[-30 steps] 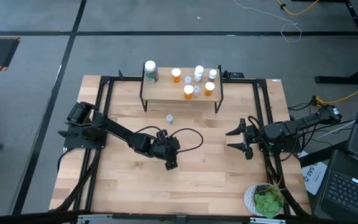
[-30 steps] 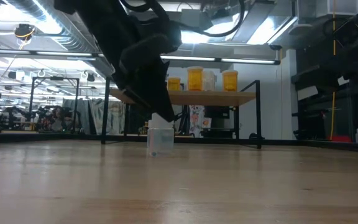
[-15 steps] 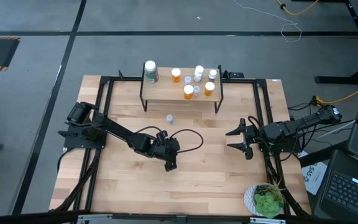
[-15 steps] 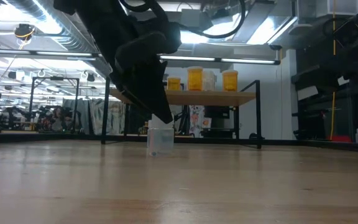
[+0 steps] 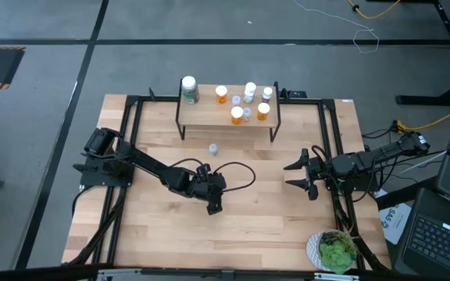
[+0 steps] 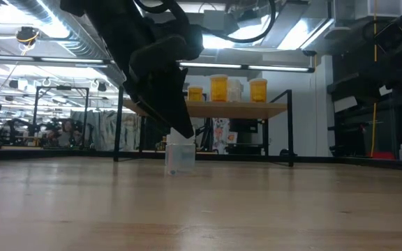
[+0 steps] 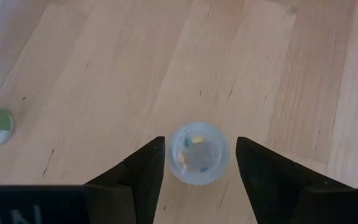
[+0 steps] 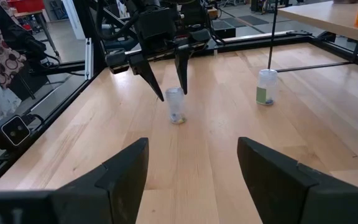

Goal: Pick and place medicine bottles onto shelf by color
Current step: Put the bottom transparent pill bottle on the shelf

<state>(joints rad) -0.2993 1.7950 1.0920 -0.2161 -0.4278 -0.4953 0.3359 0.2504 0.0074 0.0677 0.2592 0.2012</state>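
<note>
Even overhead light, soft shadows on counter (image 5: pixel 233 226). Low view backlit by ceiling strip lights (image 6: pixel 271 42), arm (image 6: pixel 152 63) silhouetted, near counter blurred. Wrist views sharp, no glare.

8 bottles (image 5: pixel 237 115) on shelf (image 5: pixel 209 117); 2 clear bottles (image 8: pixel 176 106) on table.

no readable text, labels, brands, numbers or signs except a few letters on left gripper and on paper at right
</note>
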